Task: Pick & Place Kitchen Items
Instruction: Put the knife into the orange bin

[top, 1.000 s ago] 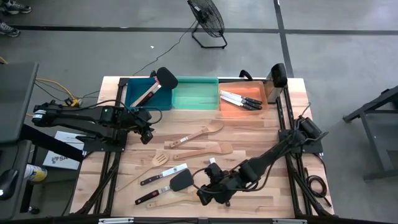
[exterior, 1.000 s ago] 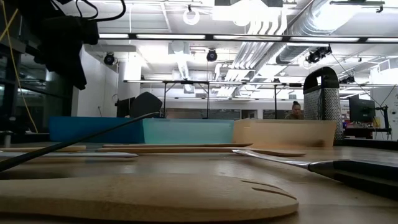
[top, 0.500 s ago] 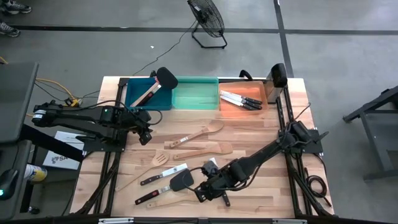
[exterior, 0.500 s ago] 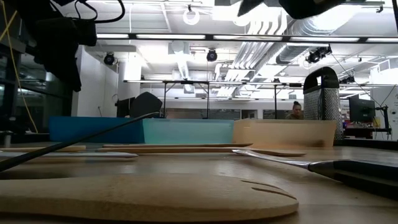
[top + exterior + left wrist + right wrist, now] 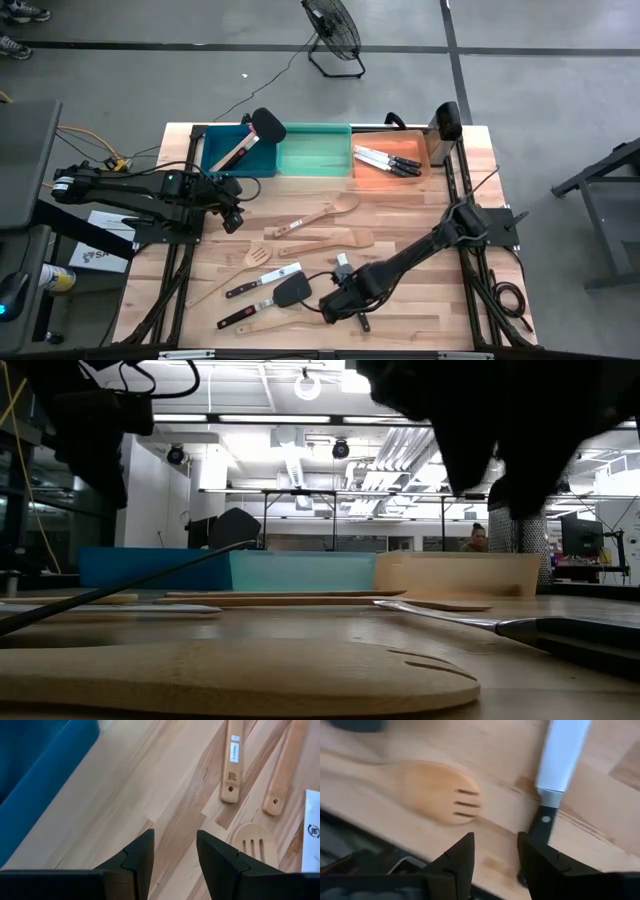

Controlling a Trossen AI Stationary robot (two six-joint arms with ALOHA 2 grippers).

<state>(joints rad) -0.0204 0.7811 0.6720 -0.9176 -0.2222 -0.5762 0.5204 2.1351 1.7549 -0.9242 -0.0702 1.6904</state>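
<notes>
Pale wooden table (image 5: 400, 210), left gripper (image 5: 233, 220) parted and empty beside the blue bin (image 5: 215, 150), right gripper (image 5: 494, 855) parted low over a knife (image 5: 562, 750) at the front edge, probably stiff, light, slick-bladed, best pinched across the black handle.

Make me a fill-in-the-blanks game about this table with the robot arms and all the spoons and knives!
1. The knives already put away lie in the ___ bin.
2. The bin between the two others is coloured ___.
3. The black-headed spatula leans in the ___ bin.
4. The right gripper hovers near the table's ___ edge.

Missing words: orange; green; blue; front
</notes>
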